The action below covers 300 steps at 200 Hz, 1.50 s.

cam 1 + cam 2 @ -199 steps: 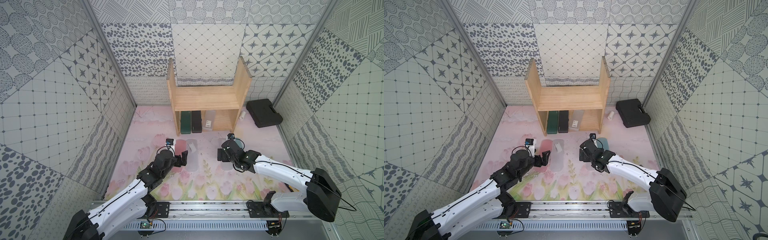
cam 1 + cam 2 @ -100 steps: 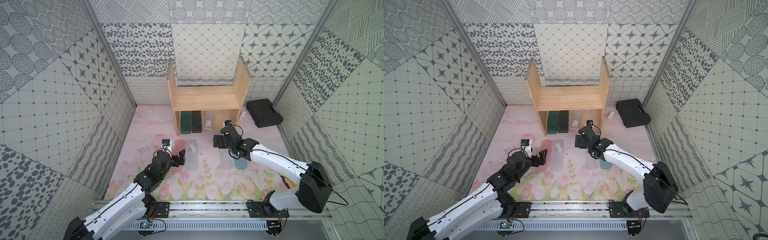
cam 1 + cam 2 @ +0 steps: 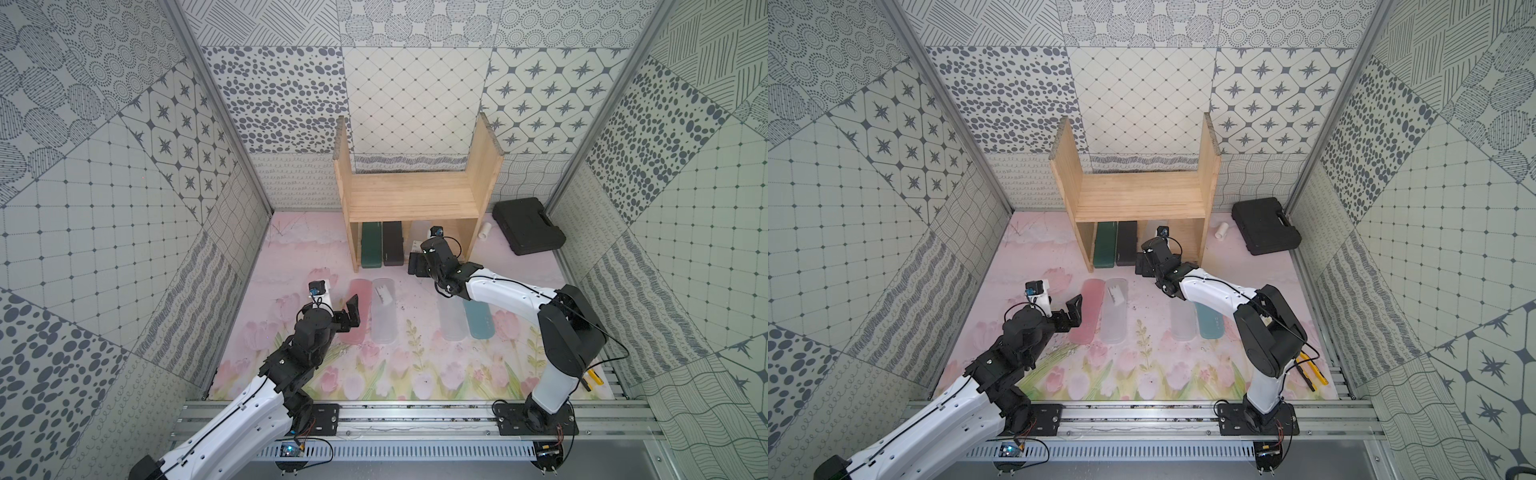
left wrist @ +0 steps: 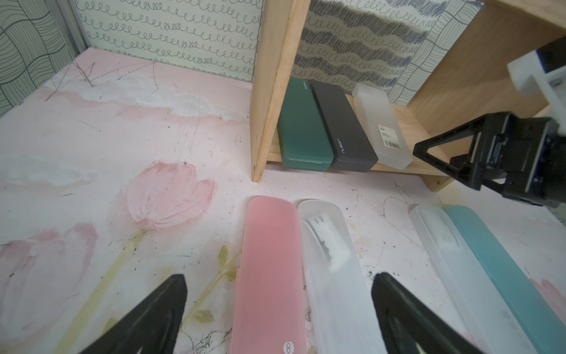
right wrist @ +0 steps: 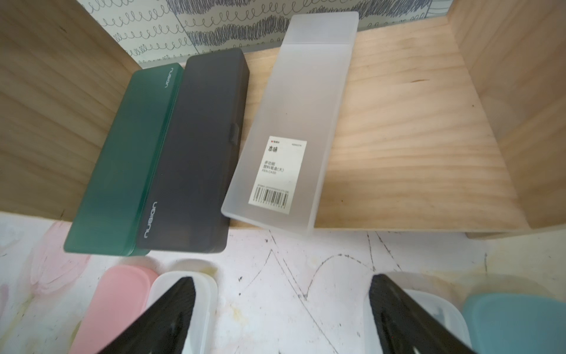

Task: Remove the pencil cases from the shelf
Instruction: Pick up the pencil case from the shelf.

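I am hovering my right tool [image 5: 281, 285], jaws apart and empty, just in front of the shelf [image 5: 413, 138], where the barcode-labelled frosted case [image 5: 288, 122] is lying askew on the lower board beside the black case [image 5: 196, 153], risking one finger snagging that neighbour.

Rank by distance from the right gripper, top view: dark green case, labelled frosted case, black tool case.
1. Labelled frosted case, on the shelf, just ahead of the right gripper.
2. Dark green case, leftmost on the shelf.
3. Black tool case, right of the shelf.
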Available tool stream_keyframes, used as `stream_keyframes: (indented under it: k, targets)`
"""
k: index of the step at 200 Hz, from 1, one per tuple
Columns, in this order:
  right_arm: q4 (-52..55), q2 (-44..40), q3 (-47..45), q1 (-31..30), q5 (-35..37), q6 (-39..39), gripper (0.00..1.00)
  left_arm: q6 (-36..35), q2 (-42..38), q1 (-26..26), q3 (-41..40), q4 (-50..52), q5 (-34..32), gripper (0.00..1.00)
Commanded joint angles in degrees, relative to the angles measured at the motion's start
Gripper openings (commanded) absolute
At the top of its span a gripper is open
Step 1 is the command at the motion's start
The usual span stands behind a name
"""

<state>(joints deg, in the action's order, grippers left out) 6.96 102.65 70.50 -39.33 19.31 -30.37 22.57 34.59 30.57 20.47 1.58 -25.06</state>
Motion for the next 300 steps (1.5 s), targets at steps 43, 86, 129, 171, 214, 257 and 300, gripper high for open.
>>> stream_keyframes:
  k: [43,86,129,171,214,257,300]
  targets:
    - [-6.84,7.68,6.16,1.87,0.2,1.89,0.94,0.9,-7.81,-1.47,-4.09,-1.06,-3.68,0.99]
    - [-6.9,10.68,8.78,2.68,-1.9,2.38,0.94,0.99,-7.27,-1.5,-4.0,-1.41,-2.89,0.99]
    - [-5.67,13.34,11.72,2.81,-1.32,2.82,0.94,0.9,-5.69,-1.49,-3.4,-1.5,-2.54,0.99]
    - [-3.6,14.95,13.61,2.78,0.39,3.21,0.94,0.81,-5.69,-1.47,-3.48,-1.58,-2.54,0.99]
    - [0.54,13.92,13.62,2.78,3.84,3.4,0.93,0.9,-5.5,-1.47,-3.54,-1.7,-2.47,0.99]
    - [1.56,12.19,11.43,2.92,6.17,4.17,0.93,0.9,-5.47,-1.5,-3.57,-1.74,-2.46,0.99]
    - [0.69,13.27,12.58,2.98,4.89,8.24,0.93,0.93,-5.52,-1.49,-3.51,-1.6,-2.36,0.99]
